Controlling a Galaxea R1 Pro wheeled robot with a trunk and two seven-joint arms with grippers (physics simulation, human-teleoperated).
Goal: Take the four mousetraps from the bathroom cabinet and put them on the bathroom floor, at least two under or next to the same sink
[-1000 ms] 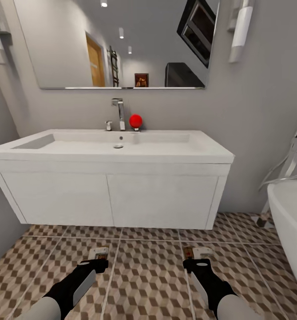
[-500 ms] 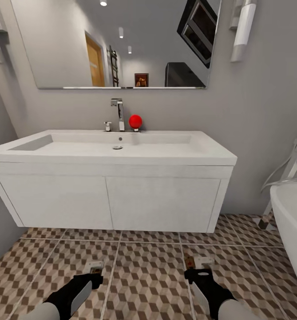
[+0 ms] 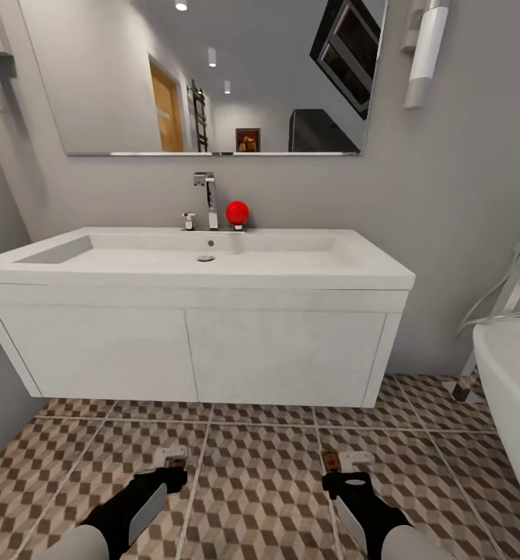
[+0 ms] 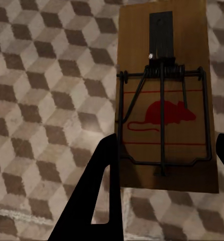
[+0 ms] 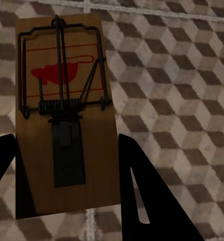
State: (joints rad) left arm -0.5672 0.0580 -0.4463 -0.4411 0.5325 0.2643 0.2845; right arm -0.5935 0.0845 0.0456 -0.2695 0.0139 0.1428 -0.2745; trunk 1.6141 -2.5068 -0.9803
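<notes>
Wood and wire is what's being carried here. Head view first: both arms reach low over the bathroom floor (image 3: 260, 482) in front of the bathroom sink (image 3: 205, 260). The left tool (image 3: 169, 460) and right tool (image 3: 339, 465) each show a scrap of brown at the tip, too small from up here to say much about.

Left wrist view: the left mousetrap (image 4: 164, 100) sits between the dark fingers (image 4: 99, 196), clamped by its long edges, hanging over the cube-pattern tiles. You get the red mouse print and the sprung bar, which the head camera can't resolve.

Right wrist view: same deal, the right mousetrap (image 5: 64, 115) pinched across its width above a grout line.

My guess is these are light, stiff little boards, so edge grips are fine, but keep off the wire side. How high they hang above the tiles, I can't tell.
</notes>
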